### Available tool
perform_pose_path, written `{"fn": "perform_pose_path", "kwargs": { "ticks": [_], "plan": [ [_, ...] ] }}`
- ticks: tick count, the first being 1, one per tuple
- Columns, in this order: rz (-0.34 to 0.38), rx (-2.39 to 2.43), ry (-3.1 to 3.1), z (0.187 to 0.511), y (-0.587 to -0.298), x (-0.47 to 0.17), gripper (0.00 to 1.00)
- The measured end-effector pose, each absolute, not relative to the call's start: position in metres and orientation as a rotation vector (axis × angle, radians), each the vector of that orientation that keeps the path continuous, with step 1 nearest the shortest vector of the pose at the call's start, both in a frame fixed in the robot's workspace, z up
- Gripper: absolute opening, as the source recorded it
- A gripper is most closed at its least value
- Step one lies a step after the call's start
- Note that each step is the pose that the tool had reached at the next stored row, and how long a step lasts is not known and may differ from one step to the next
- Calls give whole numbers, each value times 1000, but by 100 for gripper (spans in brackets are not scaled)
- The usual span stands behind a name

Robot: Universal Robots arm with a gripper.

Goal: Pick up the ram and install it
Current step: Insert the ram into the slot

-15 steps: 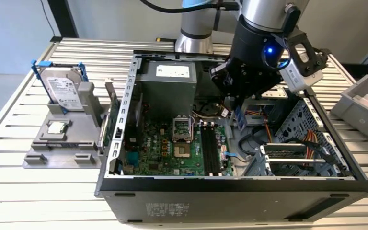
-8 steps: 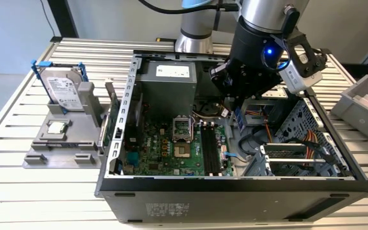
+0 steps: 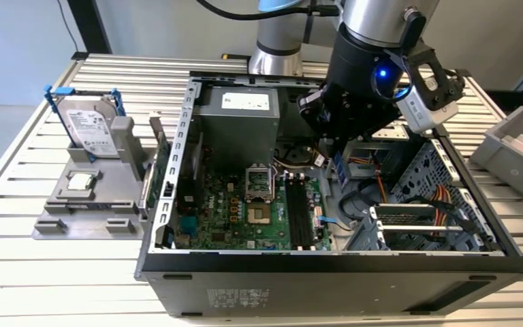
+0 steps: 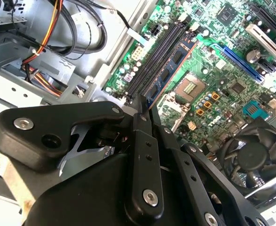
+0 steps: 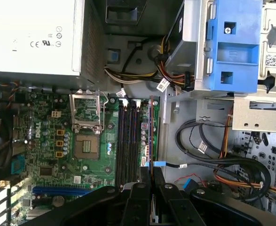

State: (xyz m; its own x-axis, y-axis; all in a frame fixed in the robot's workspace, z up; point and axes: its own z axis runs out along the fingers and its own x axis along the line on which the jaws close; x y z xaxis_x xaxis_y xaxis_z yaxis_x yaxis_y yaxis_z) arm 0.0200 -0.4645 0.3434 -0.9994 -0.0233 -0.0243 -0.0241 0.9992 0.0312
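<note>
- Worktop: slatted, with bare room left around the computer case.
- The case lies with its side open, metal rims all round. The arm reaches in between the power supply and the drive cage.
- Motherboard: black memory slots run along its cage-side edge.
- Pincer: closed on the ram, which stands on edge, parallel to the slots and just beside them. I cannot tell whether it is seated.

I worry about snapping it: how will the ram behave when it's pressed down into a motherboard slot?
The ram looks like a thin flat board, so it is probably stiff along its length yet apt to crack under sideways force. Held on edge by the end effector, it likely tips if pushed unevenly.
</note>
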Motion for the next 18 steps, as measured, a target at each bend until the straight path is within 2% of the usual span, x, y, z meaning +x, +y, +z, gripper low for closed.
{"fn": "perform_pose_path", "kwargs": {
  "ticks": [18],
  "plan": [
    [46,116,3119,316,-465,18,0]
  ]
}}
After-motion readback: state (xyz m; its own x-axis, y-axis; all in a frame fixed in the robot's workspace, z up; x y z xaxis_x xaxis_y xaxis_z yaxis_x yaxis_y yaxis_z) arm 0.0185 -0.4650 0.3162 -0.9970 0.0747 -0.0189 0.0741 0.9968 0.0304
